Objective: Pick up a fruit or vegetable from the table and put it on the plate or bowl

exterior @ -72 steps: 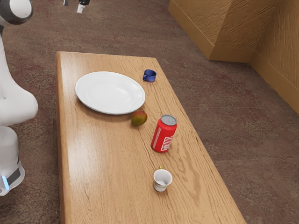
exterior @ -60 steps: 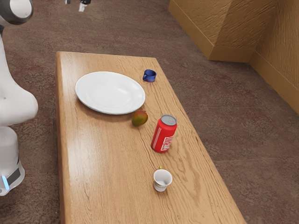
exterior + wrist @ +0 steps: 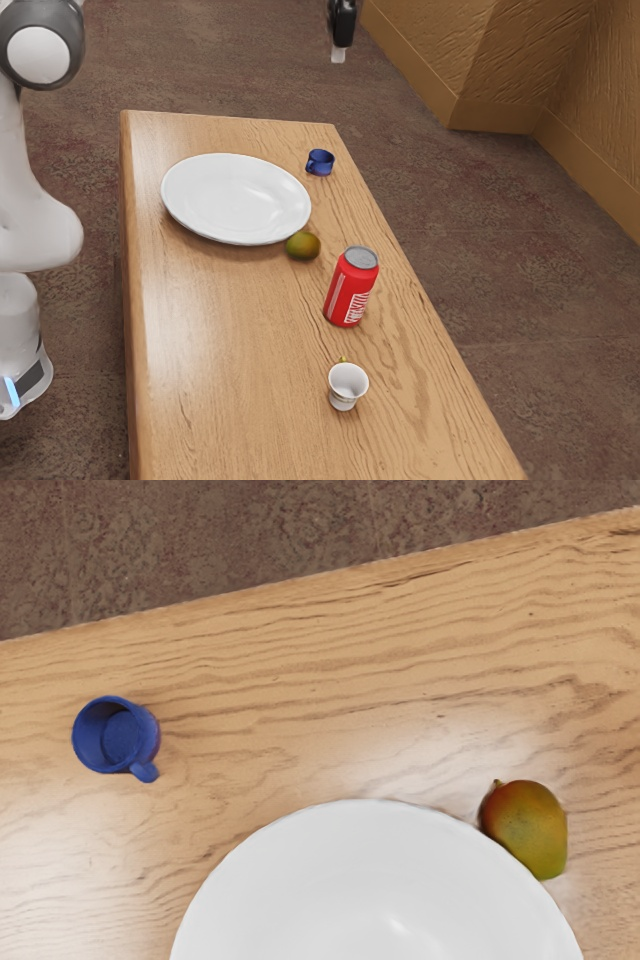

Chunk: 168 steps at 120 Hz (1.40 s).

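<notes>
Wooden table (image 3: 230, 340) in the middle of the frame: mango (image 3: 303, 245) at centre, against the white plate (image 3: 236, 198); red soda can (image 3: 350, 287) lower right, lettering unreadable; gripper (image 3: 341, 45) at top edge, open or closed I cannot tell

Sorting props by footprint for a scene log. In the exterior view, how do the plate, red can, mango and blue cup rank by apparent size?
1. plate
2. red can
3. mango and blue cup: they look about alike, and the cup sits farther from the camera, so I leave them unranked.
</notes>
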Each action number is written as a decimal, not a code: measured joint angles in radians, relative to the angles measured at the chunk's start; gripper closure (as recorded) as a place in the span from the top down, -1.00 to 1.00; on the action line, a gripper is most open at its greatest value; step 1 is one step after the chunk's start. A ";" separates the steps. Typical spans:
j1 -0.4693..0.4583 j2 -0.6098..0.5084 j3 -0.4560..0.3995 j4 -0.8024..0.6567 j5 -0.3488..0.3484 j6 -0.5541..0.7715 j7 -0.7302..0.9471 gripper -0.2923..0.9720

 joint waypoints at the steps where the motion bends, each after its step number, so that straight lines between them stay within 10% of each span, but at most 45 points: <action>1: -0.013 0.001 -0.003 -0.007 -0.004 0.002 0.002 0.51; 32: -0.148 -0.196 -0.087 -0.268 -0.032 0.053 0.028 0.51; 59: -0.164 -0.591 -0.143 -0.499 0.169 0.190 0.023 0.50; 96: -0.327 -0.587 -0.037 -0.574 0.374 0.255 0.019 0.51; 168: -0.231 -0.680 -0.128 -0.771 0.370 0.297 0.123 0.51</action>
